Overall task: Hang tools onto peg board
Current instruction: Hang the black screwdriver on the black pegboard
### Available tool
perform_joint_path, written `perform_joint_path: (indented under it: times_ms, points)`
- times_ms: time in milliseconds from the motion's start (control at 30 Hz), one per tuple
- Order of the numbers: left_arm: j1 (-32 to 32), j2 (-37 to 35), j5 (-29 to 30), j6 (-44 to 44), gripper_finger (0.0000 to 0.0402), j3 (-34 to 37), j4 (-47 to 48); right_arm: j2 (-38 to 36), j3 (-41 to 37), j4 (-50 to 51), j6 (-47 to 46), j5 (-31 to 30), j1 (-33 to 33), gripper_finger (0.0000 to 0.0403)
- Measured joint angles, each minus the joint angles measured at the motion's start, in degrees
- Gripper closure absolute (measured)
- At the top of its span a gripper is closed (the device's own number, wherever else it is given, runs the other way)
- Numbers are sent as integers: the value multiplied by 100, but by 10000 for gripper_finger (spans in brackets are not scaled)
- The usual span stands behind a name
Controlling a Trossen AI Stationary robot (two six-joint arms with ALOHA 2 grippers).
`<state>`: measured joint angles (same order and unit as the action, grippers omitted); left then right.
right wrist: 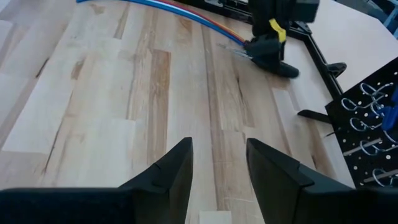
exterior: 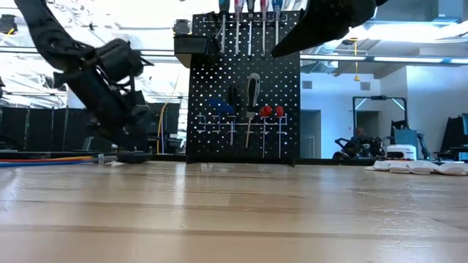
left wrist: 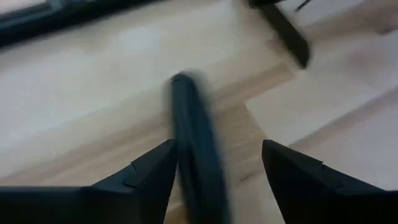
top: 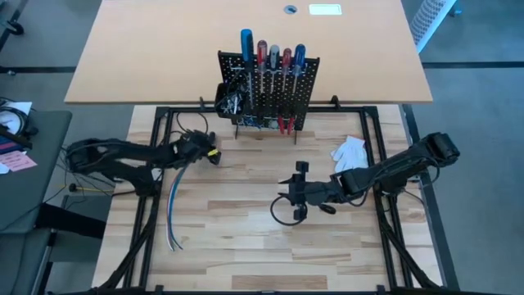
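We see the peg board (top: 274, 90), a small black perforated panel, standing upright at the far edge of the light wooden table (top: 246, 246), near its middle. Five screwdrivers (top: 272, 57) with blue, red and grey handles stand in a row along its top rail, and a black bin (top: 228, 100) at its left side holds small silver bits. In the low view, further tools hang on the panel's face, among them a black-handled one (exterior: 253, 91) and red-handled pliers (exterior: 271, 112). The left gripper (top: 206, 151) sits low over the table just in front of the board's left end; in its wrist view its fingers (left wrist: 146, 177) are spread apart, and a dark, blurred, rod-like tool (left wrist: 196, 155) lies between them, touching neither as far as we can tell. The right gripper (top: 300, 190) hovers over the middle of the table, well in front of the board, its fingers (right wrist: 171, 171) parted with only bare wood between them. A white glove (top: 350, 152) lies at the right, and a bundle of loose cables (top: 173, 209) trails along the left.
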<state>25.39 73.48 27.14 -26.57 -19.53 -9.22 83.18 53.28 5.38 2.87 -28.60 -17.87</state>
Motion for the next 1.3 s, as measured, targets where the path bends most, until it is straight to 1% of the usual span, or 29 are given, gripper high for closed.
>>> perform_joint_path:
  times_ms: [100,167,267,333,400,467,533,600,733,767,833,933,1033,1100,1233,1300]
  points:
    - [176,482,-188,-6,194,13,-216,0,0,0,2,0,0,246]
    - [238,717,-294,0,218,-25,-431,0,0,2,5,0,0,246]
    - [246,975,-314,158,269,-144,-488,0,2,5,11,0,0,246]
    - [191,1002,-319,319,301,-182,-493,0,2,33,11,0,0,246]
    - [75,952,-318,493,301,-183,-561,0,-55,-90,14,0,0,246]
    - [-134,845,-470,684,301,-172,-697,-4,-263,-392,79,2,0,246]
    - [-400,679,-529,886,301,-170,-1027,-3,-617,-1046,218,6,4,246]
    - [-741,499,-465,1176,301,-172,-1408,-2,-1019,-1811,358,24,43,246]
    - [-1644,287,-612,1958,301,-172,-2338,24,-1639,-3266,283,66,243,246]
    - [-1883,266,-603,2162,301,-173,-2633,55,-1733,-3595,153,175,331,246]
    - [-2335,254,-570,2546,301,-173,-3191,126,-1862,-4014,-48,597,508,238]
    - [-2924,258,-412,2965,301,-172,-4042,330,-1856,-4561,-174,1079,758,209]
    - [-3406,254,74,3345,301,-174,-4772,746,-1783,-5533,-426,1185,944,170]
    - [-3652,257,429,3583,301,-174,-5179,1121,-1696,-6293,-456,1182,1043,151]
    - [-3977,254,945,3952,301,-174,-5657,1858,-1371,-8045,-239,1182,1173,141]
    - [-4039,254,1038,4027,301,-174,-5783,2161,-1132,-8624,-246,1223,1222,141]
